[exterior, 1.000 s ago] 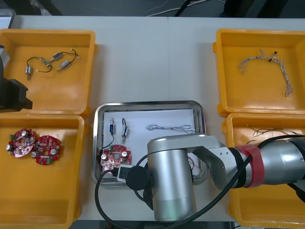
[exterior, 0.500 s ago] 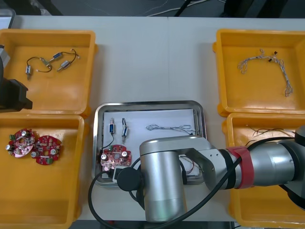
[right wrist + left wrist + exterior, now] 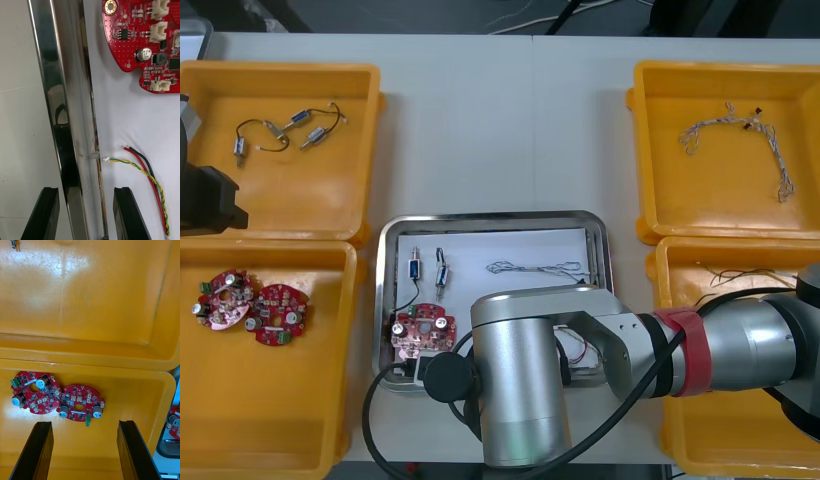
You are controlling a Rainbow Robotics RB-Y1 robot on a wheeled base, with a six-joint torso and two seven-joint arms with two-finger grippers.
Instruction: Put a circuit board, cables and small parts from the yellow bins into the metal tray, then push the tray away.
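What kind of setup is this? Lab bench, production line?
Likely an electronics kitting bench: yellow bins sorting circuit boards and cables, a metal tray between them collecting a set. Right hand straddles the tray's near rim, open; left hand hovers over the left bins.

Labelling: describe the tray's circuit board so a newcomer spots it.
Find the metal tray between the yellow bins. In its near left corner, left of where the open right gripper straddles the rim, lies a round red circuit board. Unlike the two boards in the left near bin, under the open left gripper, it rests on white lining.
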